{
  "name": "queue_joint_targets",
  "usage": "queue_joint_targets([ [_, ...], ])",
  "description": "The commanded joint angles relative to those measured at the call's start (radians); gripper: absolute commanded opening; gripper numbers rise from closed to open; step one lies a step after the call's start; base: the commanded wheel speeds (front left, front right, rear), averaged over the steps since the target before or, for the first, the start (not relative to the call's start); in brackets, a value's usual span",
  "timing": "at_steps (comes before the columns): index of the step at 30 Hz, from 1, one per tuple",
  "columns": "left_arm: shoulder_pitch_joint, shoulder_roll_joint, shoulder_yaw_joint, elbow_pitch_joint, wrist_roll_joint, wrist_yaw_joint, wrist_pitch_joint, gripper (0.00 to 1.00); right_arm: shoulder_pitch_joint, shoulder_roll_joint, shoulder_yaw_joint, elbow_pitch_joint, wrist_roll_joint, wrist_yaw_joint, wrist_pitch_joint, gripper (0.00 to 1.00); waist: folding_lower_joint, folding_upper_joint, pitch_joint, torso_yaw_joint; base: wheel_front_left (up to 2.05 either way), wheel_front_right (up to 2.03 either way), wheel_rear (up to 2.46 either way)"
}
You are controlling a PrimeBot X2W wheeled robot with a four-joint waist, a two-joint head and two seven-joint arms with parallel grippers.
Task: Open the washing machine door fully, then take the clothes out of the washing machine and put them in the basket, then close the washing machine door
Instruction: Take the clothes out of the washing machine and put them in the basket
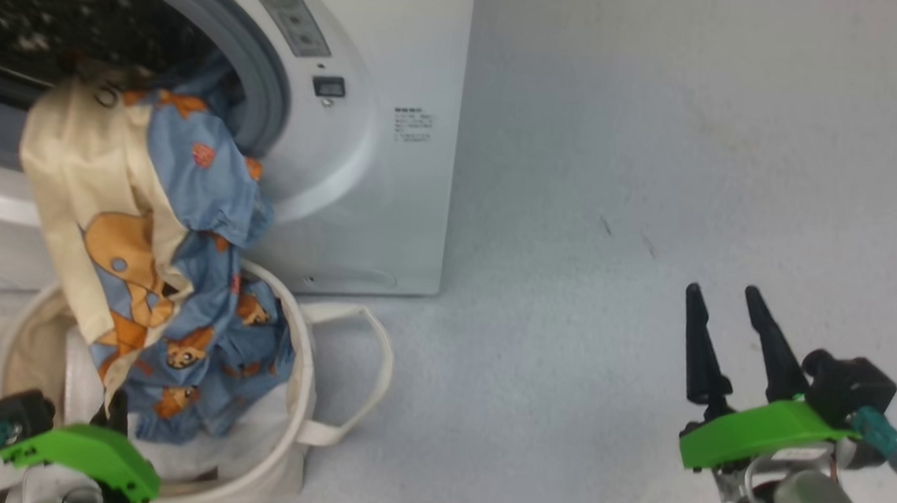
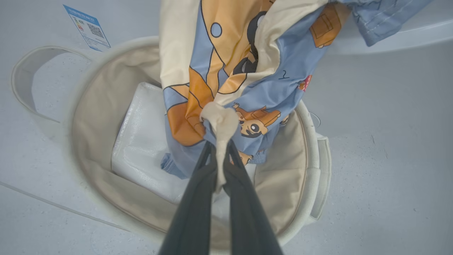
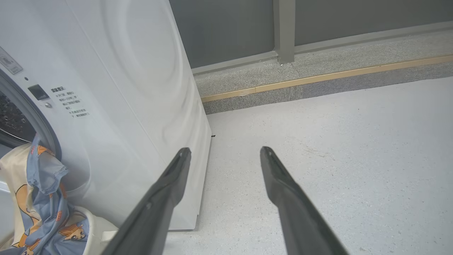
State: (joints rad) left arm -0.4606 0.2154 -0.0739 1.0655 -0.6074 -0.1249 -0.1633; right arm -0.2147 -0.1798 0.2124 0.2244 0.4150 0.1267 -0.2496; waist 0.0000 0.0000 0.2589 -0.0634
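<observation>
Left gripper (image 2: 218, 147), pointing down into the basket (image 1: 306, 352), fingers pinched on the clothes (image 1: 183, 201), which trail from the washing machine (image 1: 399, 59) opening over the basket's rim. Right gripper (image 1: 722, 291): fingers apart, empty, above the floor (image 1: 619, 177).

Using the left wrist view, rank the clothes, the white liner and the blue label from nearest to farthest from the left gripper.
1. clothes, pinched in the left gripper.
2. white liner, inside the basket.
3. blue label, beyond the basket, upper left.
</observation>
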Motion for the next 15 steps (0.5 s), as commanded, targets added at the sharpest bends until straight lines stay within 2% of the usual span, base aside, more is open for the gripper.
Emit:
queue_joint_targets([
  [1,-0.042,0.033,0.016,0.013,-0.015,-0.005,-0.012,0.0,-0.03,-0.016,0.012,-0.04,-0.004,0.004,-0.012,1.0,0.0,0.0,0.04,-0.017,0.0,0.0,0.0],
  [13,-0.129,0.055,-0.043,0.153,-0.092,-0.006,-0.042,0.0,-0.066,-0.018,0.0,-0.058,-0.005,0.004,-0.012,1.0,0.0,0.0,0.1,-0.047,0.0,0.0,0.0],
  [14,-0.129,0.055,-0.048,0.157,-0.098,-0.006,-0.044,0.14,-0.066,-0.017,-0.001,-0.058,-0.005,0.004,-0.012,1.0,0.0,0.0,0.097,-0.048,0.0,0.0,0.0],
  [15,-0.128,0.056,-0.048,0.16,-0.107,-0.006,-0.048,0.83,-0.066,-0.016,-0.001,-0.057,-0.005,0.004,-0.012,1.0,0.0,0.0,0.094,-0.049,0.0,0.0,0.0],
])
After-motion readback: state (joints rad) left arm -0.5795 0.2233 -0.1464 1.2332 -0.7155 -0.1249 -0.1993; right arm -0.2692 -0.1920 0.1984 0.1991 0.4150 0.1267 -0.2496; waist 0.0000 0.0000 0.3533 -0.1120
